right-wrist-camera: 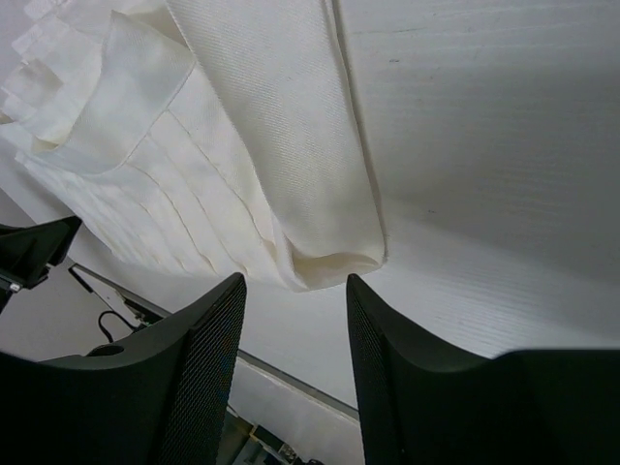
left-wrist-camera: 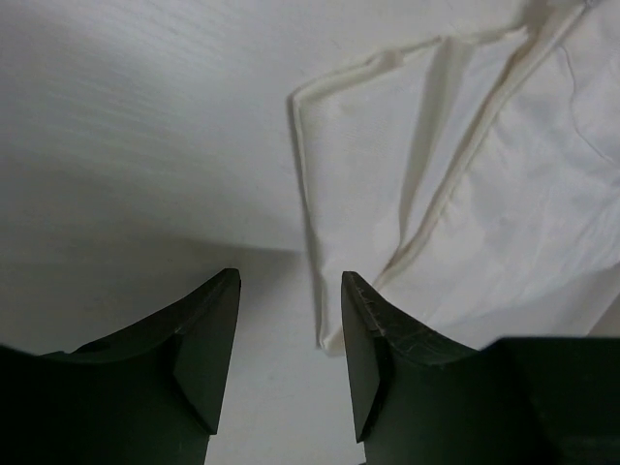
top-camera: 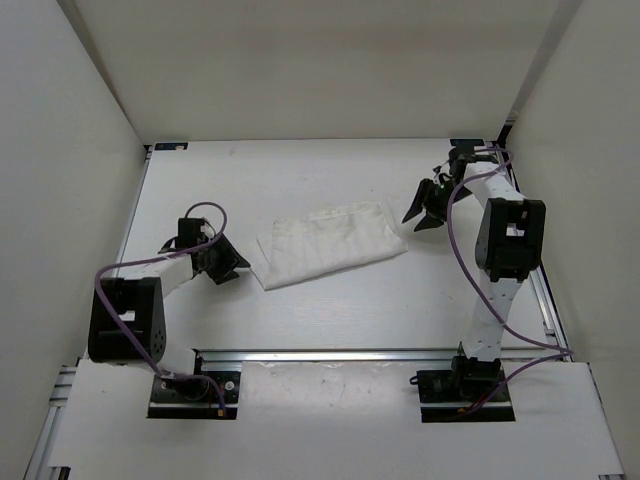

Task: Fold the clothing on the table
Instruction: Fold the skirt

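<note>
White walls (top-camera: 80, 150) enclose a pale matte surface (top-camera: 400, 300), with a metal rail (top-camera: 330, 355) along its near edge. At the left tool (top-camera: 228, 262), the jaws are held apart and nothing is gripped; in the left wrist view this tool (left-wrist-camera: 291, 291) is seen low over the surface, with a hemmed corner of the garment (left-wrist-camera: 465, 194) lying just beside the inner face of one finger. The right tool (top-camera: 425, 208) is likewise spread and empty; in the right wrist view it (right-wrist-camera: 295, 291) is aimed at a rounded, doubled-over end of the garment (right-wrist-camera: 242, 145), which lies just beyond the gap and is not pinched. Between the two tools the garment (top-camera: 330, 243) is laid flat as a folded oblong, its long axis running from near-left to far-right across the middle of the surface. Each short end is thus faced by one tool, and the left appears slightly nearer to its end. Any further fold would probably be made along that axis, end toward end.
</note>
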Tool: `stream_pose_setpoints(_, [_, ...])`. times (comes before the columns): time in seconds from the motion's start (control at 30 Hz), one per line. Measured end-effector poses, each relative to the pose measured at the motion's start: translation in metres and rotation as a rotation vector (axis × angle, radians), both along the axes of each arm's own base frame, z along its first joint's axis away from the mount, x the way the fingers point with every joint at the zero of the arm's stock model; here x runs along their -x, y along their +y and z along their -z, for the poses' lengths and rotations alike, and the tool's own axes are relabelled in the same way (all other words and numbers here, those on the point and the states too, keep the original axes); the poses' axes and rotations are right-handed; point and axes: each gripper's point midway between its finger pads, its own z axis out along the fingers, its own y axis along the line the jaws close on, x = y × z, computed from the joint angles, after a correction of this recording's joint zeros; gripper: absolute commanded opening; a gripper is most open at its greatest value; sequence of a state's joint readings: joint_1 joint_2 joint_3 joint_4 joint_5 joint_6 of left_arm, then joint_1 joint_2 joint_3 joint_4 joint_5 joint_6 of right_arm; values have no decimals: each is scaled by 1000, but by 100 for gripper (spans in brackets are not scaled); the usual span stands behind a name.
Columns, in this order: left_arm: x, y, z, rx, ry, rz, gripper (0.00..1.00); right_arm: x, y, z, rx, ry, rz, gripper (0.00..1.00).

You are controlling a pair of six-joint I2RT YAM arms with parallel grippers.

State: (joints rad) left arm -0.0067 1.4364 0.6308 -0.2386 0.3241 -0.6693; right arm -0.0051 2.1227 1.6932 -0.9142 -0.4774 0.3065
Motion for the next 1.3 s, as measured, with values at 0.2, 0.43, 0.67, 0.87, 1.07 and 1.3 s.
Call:
stream_pose_setpoints(0.2, [-33,8,3,-75,-19,-32,54,3,1,4,-7,8,-1,51])
stream_pose_setpoints(0.43, [-64,-15,5,-67,-67,-3,30,11,-12,12,-14,35,38,51])
stream_pose_setpoints(0.67, [-70,-28,11,-36,-82,10,0,21,-21,15,-48,42,90,52])
stream_pose_setpoints(0.87, [-81,-21,10,-39,-87,-8,0,5,-21,17,-90,-4,95,58])
stream_pose_setpoints(1.07, [-100,-6,7,-59,-93,-45,0,-32,-12,35,-104,-33,62,58])
stream_pose_setpoints(1.3, [-97,-6,9,-65,-77,-40,0,-46,31,40,-193,-54,-28,48])
